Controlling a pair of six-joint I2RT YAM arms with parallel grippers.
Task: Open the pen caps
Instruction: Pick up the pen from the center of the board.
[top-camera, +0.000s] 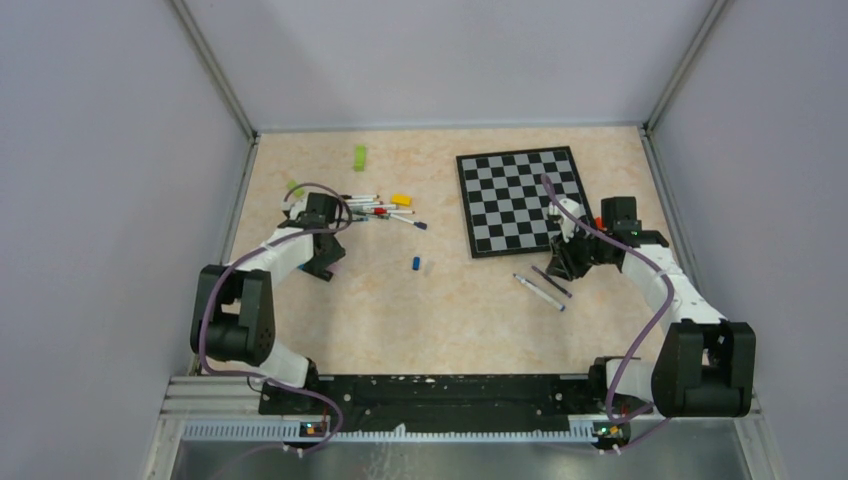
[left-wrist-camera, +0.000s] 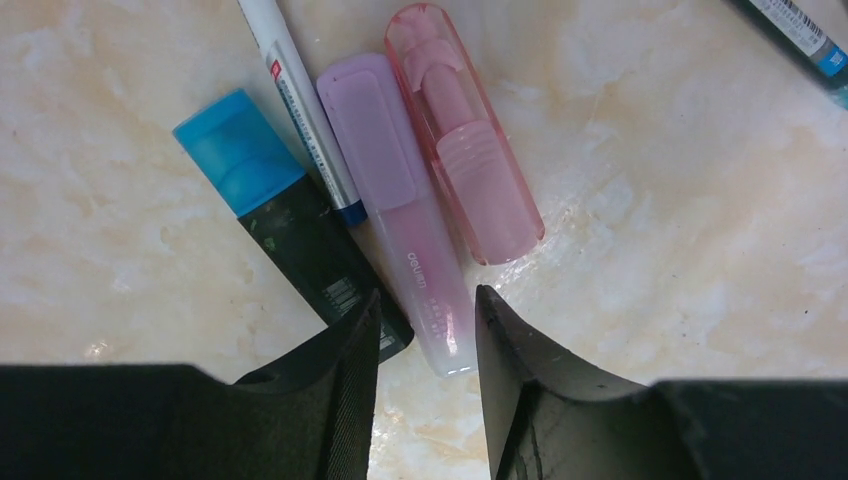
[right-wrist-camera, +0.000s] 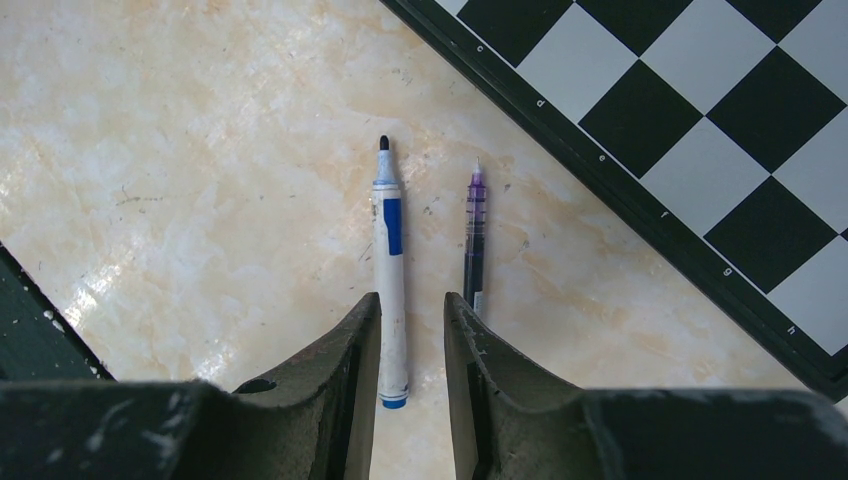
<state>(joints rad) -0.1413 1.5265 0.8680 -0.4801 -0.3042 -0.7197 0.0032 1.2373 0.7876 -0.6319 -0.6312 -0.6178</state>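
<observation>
**Left of the chessboard (top-camera: 520, 200)**, the left gripper (left-wrist-camera: 428, 295) hangs low over a cluster of pens (top-camera: 380, 210). Its jaws are apart and straddle the tail of a purple highlighter (left-wrist-camera: 420, 260), with nothing clamped yet. The highlighter's long axis runs away from the pincer, leaning a little left. Its barrel end sits between the fingertips, and its purple cap (left-wrist-camera: 368, 130), still on, lies at the far end.

A dark highlighter (left-wrist-camera: 320, 270) with a blue cap (left-wrist-camera: 240, 150) presses against one side, its tail beneath the left-hand finger. A pink translucent cap (left-wrist-camera: 465, 150) lies along the other side.

By the chessboard's near right corner, the right gripper (right-wrist-camera: 410, 298) sits with jaws narrowly parted well above the table near a white marker (right-wrist-camera: 390, 250), squeezing nothing. That marker and the purple pen (right-wrist-camera: 474, 230) beside it already show bare tips, just off the board's edge.

The left arm is plainly nearer the capped pens. The coming pinch likely depends on catching the purple barrel alone, without trapping its dark neighbour.
</observation>
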